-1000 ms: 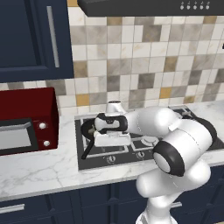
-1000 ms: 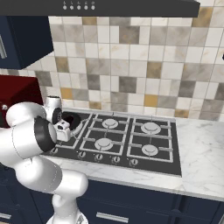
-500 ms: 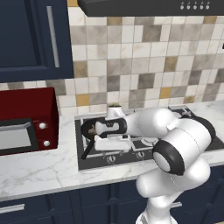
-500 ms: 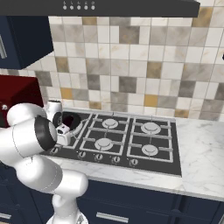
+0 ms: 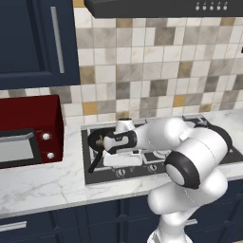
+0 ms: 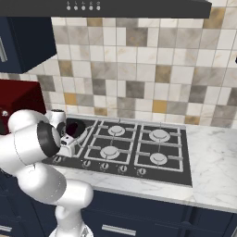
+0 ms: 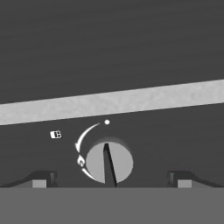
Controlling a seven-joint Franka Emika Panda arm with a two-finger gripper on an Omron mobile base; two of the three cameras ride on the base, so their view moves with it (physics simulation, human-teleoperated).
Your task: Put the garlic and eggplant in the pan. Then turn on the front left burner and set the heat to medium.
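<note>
Since the earlier frame, the wide-open gripper (image 7: 112,183) has been lowered onto the burner knob (image 7: 109,162). Jaws should be centred at three and nine o'clock before closing.

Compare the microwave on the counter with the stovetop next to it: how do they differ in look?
The microwave is a dark red box standing tall on the counter, while the stovetop is a flat black panel set low into it. The microwave has two small pale knobs stacked on its front face; the stovetop has a row of knobs along its front edge. The stovetop carries light grey grates and round burners; the microwave's top is bare. Both sit on the same marble counter.
</note>
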